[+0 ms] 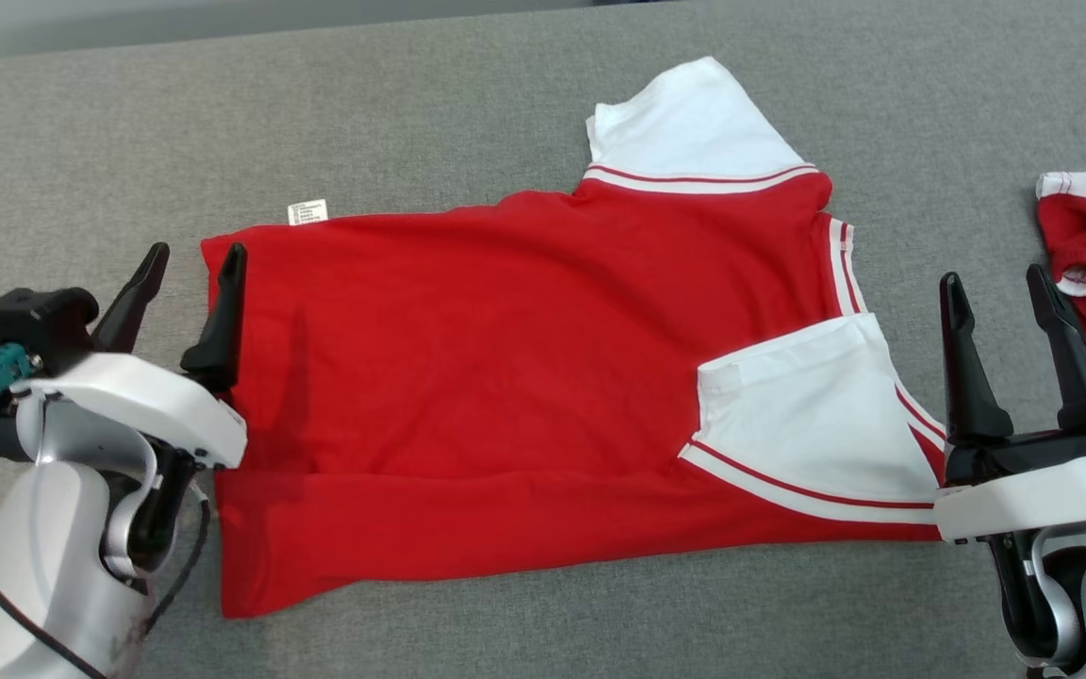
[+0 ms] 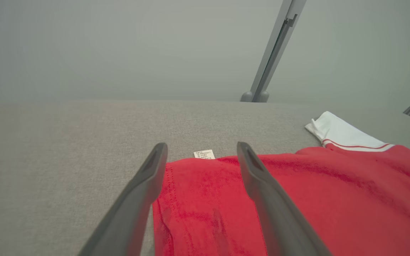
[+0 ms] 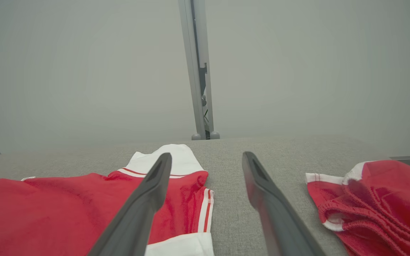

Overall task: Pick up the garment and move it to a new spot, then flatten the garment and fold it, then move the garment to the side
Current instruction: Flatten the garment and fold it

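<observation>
Nearest in the head view, the left gripper point(image 1: 197, 253) and right gripper point(image 1: 994, 275) stand wide open and empty at either end of a red shirt point(image 1: 505, 377), which lies mostly flat on the grey table point(image 1: 505, 113) with one white sleeve point(image 1: 807, 405) folded in. Left wrist view: fingers frame the hem corner. Right wrist view: fingers frame the striped edge, with a second garment point(image 3: 379, 199) beside it. The soft, light cloth will likely sag, so pinch hem and shoulder corners.

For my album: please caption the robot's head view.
Both open, the left claw and right claw sit at either end of a red-and-white shirt on a grey surface.
</observation>
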Tool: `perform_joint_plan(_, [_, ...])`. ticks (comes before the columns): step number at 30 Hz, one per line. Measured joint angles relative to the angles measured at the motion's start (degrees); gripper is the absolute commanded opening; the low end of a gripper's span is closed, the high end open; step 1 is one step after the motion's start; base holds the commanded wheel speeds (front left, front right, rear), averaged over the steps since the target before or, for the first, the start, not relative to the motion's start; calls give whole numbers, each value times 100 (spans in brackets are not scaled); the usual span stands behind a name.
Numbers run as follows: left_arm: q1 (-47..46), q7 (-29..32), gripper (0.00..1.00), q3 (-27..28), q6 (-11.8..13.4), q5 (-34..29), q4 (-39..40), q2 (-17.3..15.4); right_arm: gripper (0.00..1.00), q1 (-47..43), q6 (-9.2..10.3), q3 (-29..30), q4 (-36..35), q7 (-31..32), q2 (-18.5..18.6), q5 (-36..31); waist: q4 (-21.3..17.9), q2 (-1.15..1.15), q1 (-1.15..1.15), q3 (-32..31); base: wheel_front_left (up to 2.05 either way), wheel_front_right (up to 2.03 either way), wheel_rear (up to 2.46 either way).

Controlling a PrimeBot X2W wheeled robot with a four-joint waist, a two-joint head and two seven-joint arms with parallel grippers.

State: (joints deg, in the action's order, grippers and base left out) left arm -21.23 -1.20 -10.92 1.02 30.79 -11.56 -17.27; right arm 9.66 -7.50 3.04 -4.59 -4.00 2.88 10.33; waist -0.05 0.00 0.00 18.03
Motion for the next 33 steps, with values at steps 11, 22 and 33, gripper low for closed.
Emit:
perform_joint_plan(11, [-1419,793,100,-23,-665,545,-2370,-293,100,302,0,-114,405,-264,-2,212,-413,0,0,526,0,0,0])
perform_joint_plan(22, [-1674,771,0,-289,-826,880,-2988,-365,100,642,0,-33,677,-359,-4,232,-455,0,0,577,0,0,0])
perform_joint_plan(33, [-1980,520,0,-861,-828,1111,-3005,-322,100,2563,0,330,1633,-35,825,500,-247,0,0,619,0,0,0])
